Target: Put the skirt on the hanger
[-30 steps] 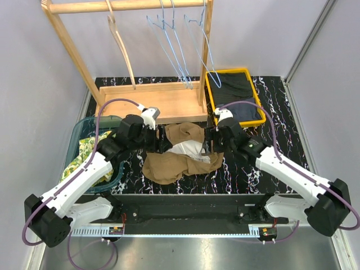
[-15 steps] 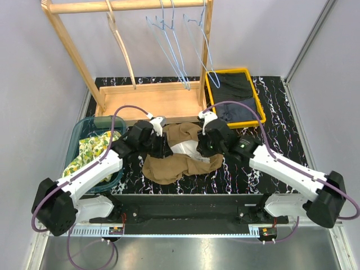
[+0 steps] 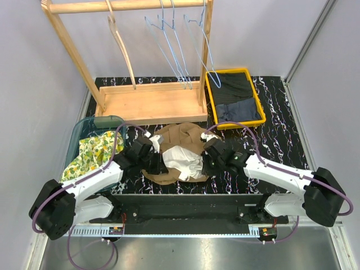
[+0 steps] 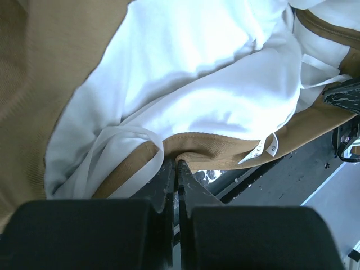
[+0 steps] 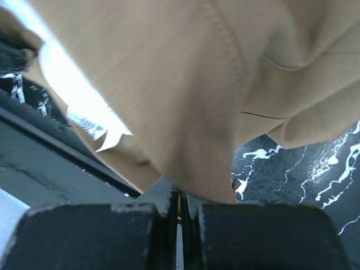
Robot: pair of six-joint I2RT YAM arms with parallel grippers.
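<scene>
the skirt lies bunched on the black marbled table just in front of the wooden rack, on the side of it nearest the arms. the left gripper is pinched tight on a tan edge beside the white lining. the right gripper is likewise clamped, with tan cloth draped over its tips. the main risk, as i judge it, is how little cloth each pinch has. both bites sit at the very rim of the fabric, so a lift toward the rack could pull an edge free and drop the garment. the left pinch lies close to the slippery lining and its loose white ribbon loop. if it holds only that thin layer, the outer cloth could sag and twist. i cannot tell whether the two grips are on the same band, and if they are not, the skirt would come up skewed and hard to thread. the blue wire hangers on the rack's top rail are thin and hang loosely, so a nudge could set them swinging or unhook them. the outer cloth is a matte tan weave with a fine rib and a stitched seam, and it falls in soft heavy folds. the lining is smooth, bright white and crumpled, with a small printed label sewn at its edge. a wooden hanger with a curved shoulder hangs from the same rail. a yellow tray of dark cloth sits against the rack's post.
</scene>
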